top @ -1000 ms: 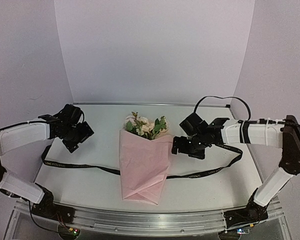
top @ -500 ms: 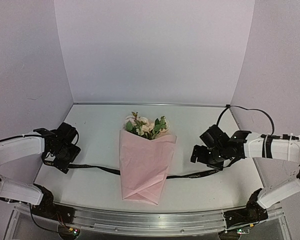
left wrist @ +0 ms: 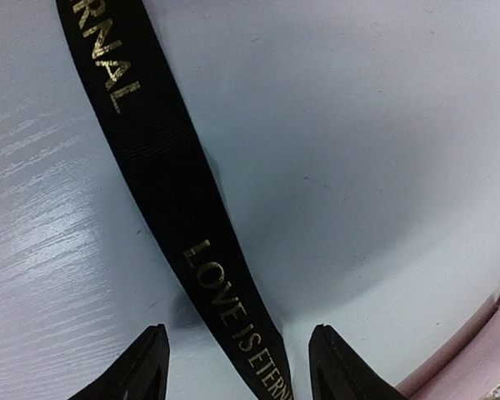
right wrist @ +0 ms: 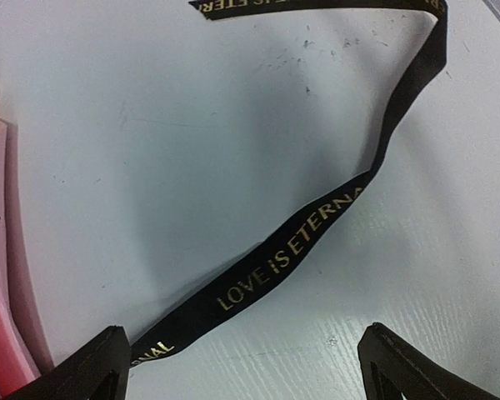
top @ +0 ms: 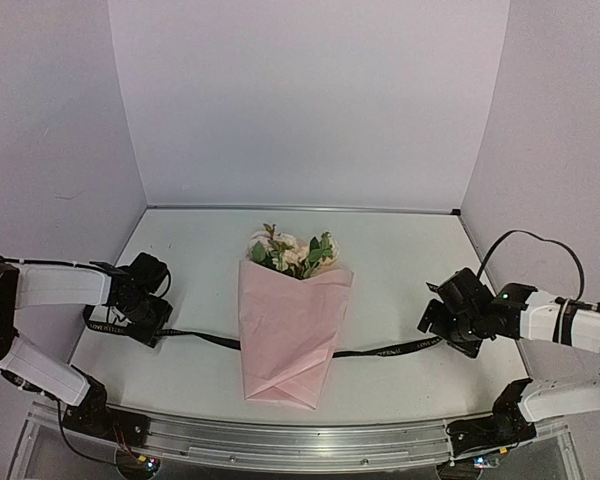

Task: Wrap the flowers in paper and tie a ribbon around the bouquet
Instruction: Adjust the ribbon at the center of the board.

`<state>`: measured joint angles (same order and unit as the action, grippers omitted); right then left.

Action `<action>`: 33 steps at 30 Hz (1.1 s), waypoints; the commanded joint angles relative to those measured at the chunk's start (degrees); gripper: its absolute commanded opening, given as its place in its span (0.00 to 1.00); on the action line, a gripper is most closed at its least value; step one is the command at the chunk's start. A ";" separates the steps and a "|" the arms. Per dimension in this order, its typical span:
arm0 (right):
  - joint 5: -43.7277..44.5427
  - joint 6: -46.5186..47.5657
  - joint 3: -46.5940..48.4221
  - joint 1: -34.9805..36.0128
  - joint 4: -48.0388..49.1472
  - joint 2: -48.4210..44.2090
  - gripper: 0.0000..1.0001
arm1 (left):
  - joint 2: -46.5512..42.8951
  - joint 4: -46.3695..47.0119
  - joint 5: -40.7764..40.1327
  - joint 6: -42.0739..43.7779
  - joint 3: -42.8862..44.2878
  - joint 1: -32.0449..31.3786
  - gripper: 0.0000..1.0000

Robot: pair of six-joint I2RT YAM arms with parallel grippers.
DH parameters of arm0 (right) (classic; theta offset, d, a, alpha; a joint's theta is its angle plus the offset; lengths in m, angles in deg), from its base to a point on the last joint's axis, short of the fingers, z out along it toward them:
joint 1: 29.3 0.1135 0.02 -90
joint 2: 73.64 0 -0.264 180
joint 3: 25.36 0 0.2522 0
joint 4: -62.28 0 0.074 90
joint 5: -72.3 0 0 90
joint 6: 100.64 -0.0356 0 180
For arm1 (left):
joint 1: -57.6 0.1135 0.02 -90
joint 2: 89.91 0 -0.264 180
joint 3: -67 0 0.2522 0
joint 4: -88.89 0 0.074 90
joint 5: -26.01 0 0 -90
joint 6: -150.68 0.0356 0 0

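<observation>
Left fingers point(left wrist: 150, 371) stand partly apart, a clear gap on both sides of the ribbon point(left wrist: 167, 167) that runs between them; nothing clamped. Left gripper point(top: 145, 325) is low over the white table point(top: 400, 260) at the left end of the ribbon, well left of the bouquet point(top: 290, 330). Right fingers point(right wrist: 100, 367) are spread wide, holding nothing. The ribbon point(right wrist: 292, 250) lies flat on the table between them and passes just beside the finger on the left of the right wrist view. Right gripper point(top: 435, 320) sits low at the ribbon's right end, well right of the bouquet. Ribbon is black with gold lettering; "LOVE IS ETERNAL" reads on the right wrist view. It lies across the table left to right and is hidden where it crosses the bouquet, showing again past the right edge of the paper point(top: 285, 345). Past the right fingers it bends and doubles back toward the top of that view. Bouquet lies mid-table, pink paper folded into a cone with the narrow end toward the arms. Flowers point(top: 292, 252), pale roses with green leaves, stick out the far end. Pink paper edge shows at the left of the right wrist view and the bottom right corner of the left wrist view.
</observation>
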<state>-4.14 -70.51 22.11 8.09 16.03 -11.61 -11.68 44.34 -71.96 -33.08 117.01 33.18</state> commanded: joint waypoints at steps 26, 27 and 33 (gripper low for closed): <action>-1.20 -9.22 -0.15 -12.13 8.45 14.84 0.66 | 6.44 4.52 -8.41 25.25 8.48 1.64 0.00; -1.10 -9.31 0.01 -12.49 9.17 15.51 0.64 | 6.23 5.00 -8.74 26.00 8.38 1.62 0.00; -1.04 -8.09 2.38 -14.24 10.98 20.11 0.45 | 6.91 7.41 -9.15 29.49 9.04 1.63 0.00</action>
<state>-6.41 -79.12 21.55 -5.07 24.40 5.86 -4.77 49.79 -78.44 -7.88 123.57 34.47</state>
